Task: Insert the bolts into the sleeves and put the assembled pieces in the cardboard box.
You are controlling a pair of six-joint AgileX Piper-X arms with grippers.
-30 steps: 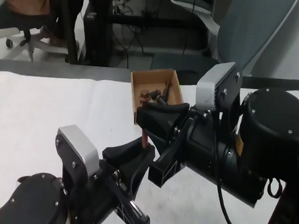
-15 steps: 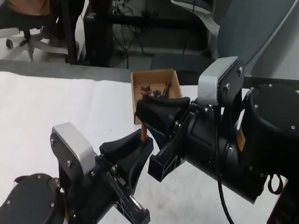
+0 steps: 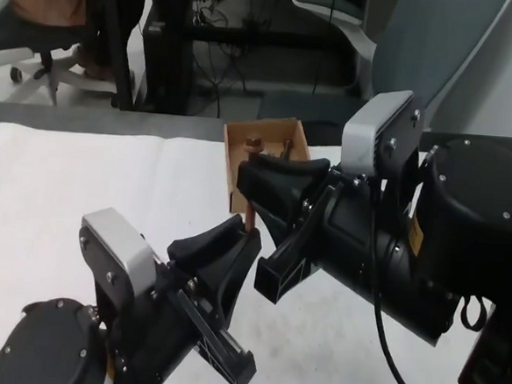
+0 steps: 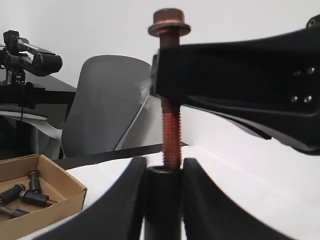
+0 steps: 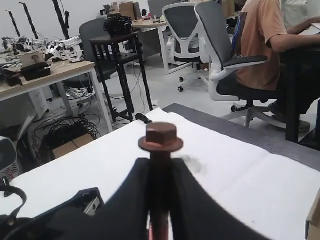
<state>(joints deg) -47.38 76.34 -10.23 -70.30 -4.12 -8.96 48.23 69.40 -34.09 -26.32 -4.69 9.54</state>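
My right gripper (image 3: 254, 192) is shut on a copper bolt (image 4: 169, 95), gripping its shank just under the flanged head (image 5: 161, 137). The threaded end points down into the mouth of a black sleeve (image 4: 162, 202), which my left gripper (image 4: 162, 175) holds upright, shut on it. In the high view the bolt (image 3: 251, 218) shows as a short copper length between the two grippers, above the white bench. The cardboard box (image 3: 234, 160) stands at the bench's far edge, behind the right gripper. It holds several assembled dark pieces (image 4: 25, 194).
A white cloth (image 3: 54, 195) covers the bench, open on the left side. The right arm's bulky black body (image 3: 445, 249) fills the right half of the bench. Office chairs and desks stand beyond the far edge.
Both grippers have risen slightly and shifted toward the box. The bolt has stayed lined up over the sleeve, its tip now at the sleeve's mouth.
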